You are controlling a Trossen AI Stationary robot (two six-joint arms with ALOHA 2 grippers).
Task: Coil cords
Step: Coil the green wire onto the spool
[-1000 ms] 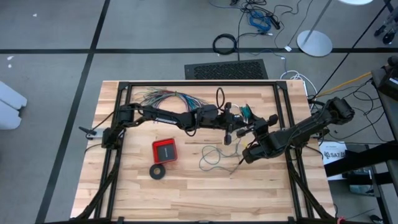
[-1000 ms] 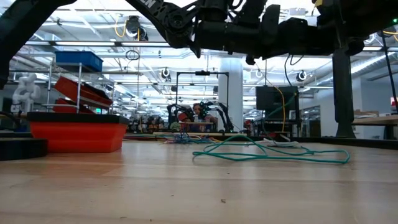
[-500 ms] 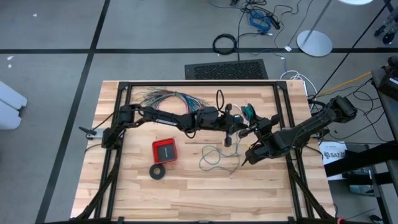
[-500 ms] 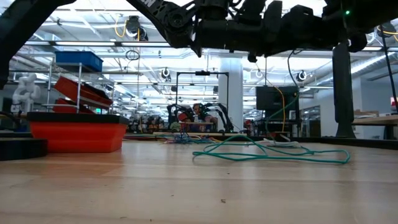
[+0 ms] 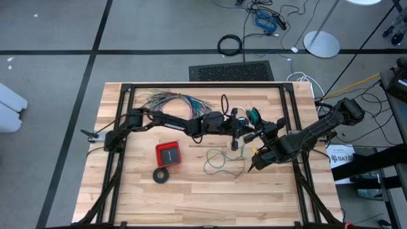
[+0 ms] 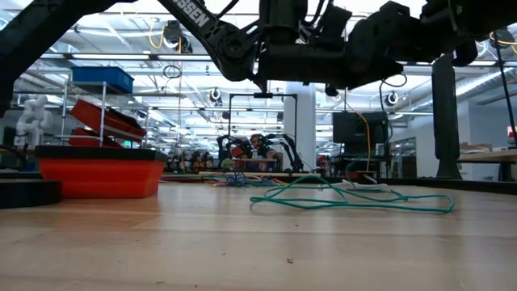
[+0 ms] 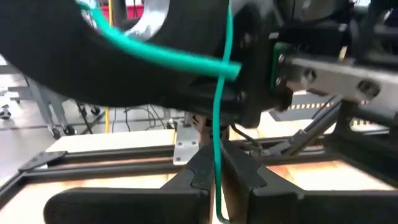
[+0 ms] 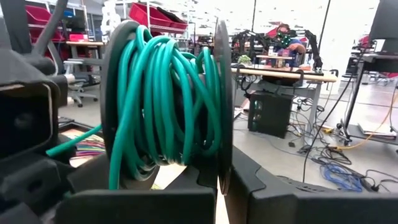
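Over the last second the right gripper (image 5: 254,166) has swung a little toward the near edge of the table, while the left gripper (image 5: 234,141) has sunk slightly. The loose teal wire (image 5: 220,160) on the table looks unchanged, so little fresh length seems to have gone onto the coil in that time.

The right gripper's 2 fingers are fully closed on a black spool (image 8: 219,99), and the wound teal turns sit just ahead of those jaws. The left gripper is nearly closed, pinching a single teal strand that runs straight up out of its jaws toward the spool. The slack tangle lies on the wood below and to the left of both jaws, near neither.
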